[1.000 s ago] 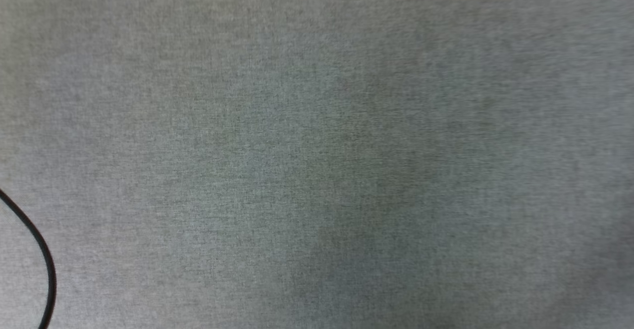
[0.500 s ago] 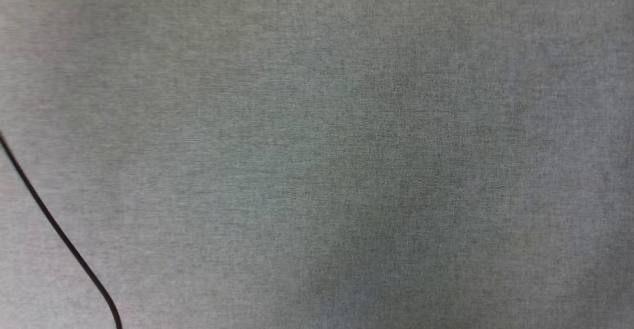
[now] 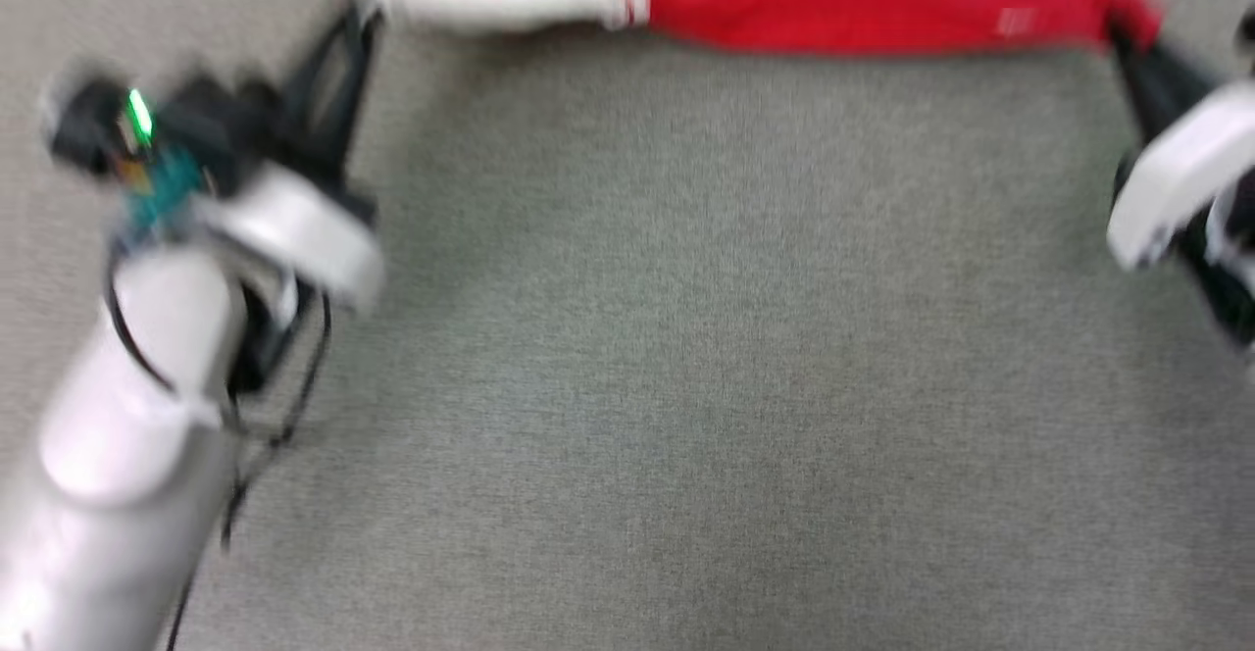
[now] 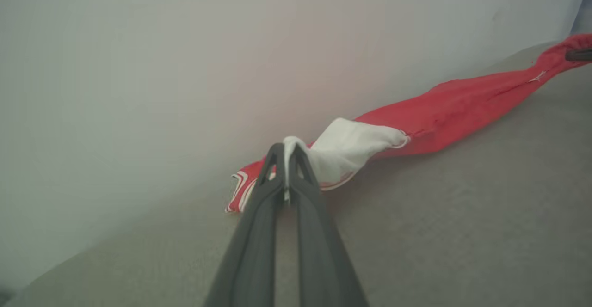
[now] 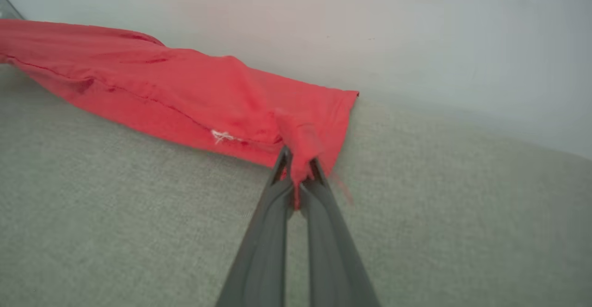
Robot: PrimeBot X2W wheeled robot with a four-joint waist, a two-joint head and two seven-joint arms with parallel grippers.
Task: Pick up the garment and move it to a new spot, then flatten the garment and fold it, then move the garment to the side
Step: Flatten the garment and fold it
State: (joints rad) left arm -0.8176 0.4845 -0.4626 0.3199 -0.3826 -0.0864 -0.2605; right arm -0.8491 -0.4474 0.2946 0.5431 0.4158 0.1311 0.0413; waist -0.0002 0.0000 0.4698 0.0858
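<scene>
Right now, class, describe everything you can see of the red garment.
The garment is red, soft-looking cloth with a white sleeve edged in red-white stripes. It is stretched into a long, creased band along the grey surface, by a pale wall. The left gripper pinches the white sleeve; the right gripper pinches a red corner.

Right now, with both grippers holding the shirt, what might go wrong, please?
The left gripper pinches only a thin fold of white sleeve, which might slip free. The right gripper holds a small red bunch, likewise. The garment is roped up between them, so it may land creased.
</scene>
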